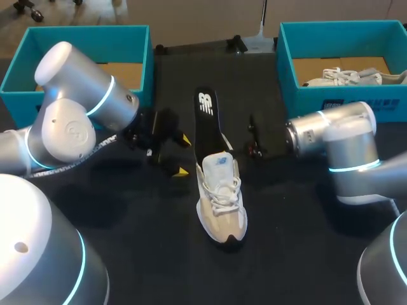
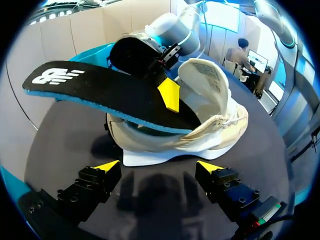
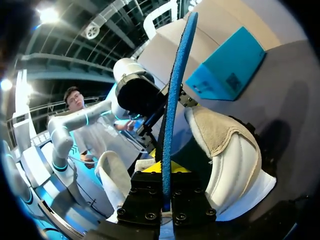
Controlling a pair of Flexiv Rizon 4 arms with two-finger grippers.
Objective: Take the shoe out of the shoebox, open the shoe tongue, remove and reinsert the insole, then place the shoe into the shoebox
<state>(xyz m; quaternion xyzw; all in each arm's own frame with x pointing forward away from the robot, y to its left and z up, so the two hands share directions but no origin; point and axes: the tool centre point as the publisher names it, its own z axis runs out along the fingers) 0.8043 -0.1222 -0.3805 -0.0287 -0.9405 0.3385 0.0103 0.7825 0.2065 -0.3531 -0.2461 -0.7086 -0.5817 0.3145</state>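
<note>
Right end effector [image 3: 167, 172] clamped on insole [image 1: 205, 114]; one end inside sneaker [image 1: 221, 197], long axis up-and-out. Left end effector [image 2: 159, 166] apart, alongside.

A black table [image 1: 152, 254] spreads under it all, matte and dark. At its far right corner stands a teal box [image 1: 299, 95] with a brown cardboard floor [image 1: 315, 65], and a second pale shoe [image 1: 346, 76] lies inside, laces up. Two small black fittings [image 1: 236, 43] sit on the far edge
</note>
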